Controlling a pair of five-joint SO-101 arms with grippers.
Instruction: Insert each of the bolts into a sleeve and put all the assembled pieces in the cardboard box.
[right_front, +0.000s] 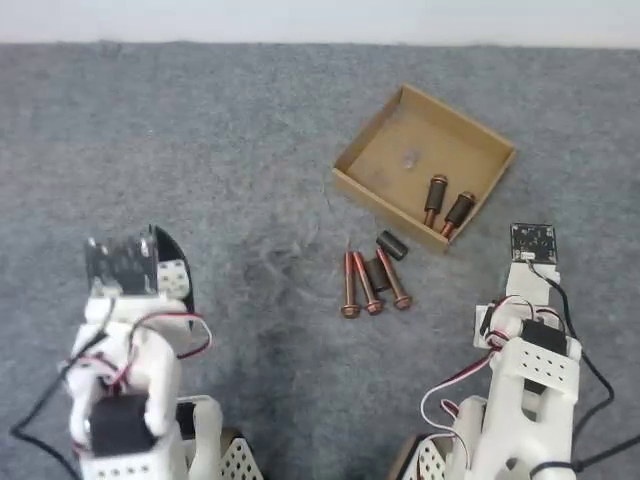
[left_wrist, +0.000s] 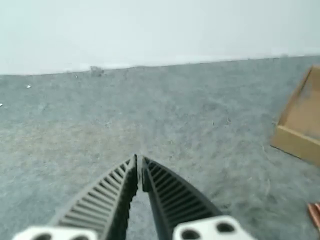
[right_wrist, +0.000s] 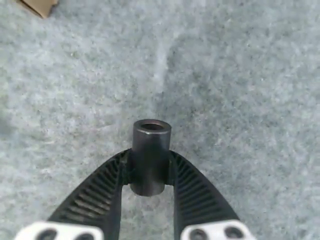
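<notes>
Prob. a robotics lab/test bench: grey felt-covered tabletop (right_front: 220, 140) against a plain white wall (right_front: 300, 20). Two white printed arms (right_front: 530, 380) w/ an exposed circuit board (right_front: 532, 242), plus loose bolts (right_front: 367, 285) & a cardboard box (right_front: 385, 208).

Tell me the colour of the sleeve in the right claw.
The short metal sleeve is dark grey; right wrist view shows it best.

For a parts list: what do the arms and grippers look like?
The left arm and right arm are white plastic with black servo blocks and looping red, white and black cables. The left gripper and right gripper have black, ridged, tapering fingers on white bases.
</notes>
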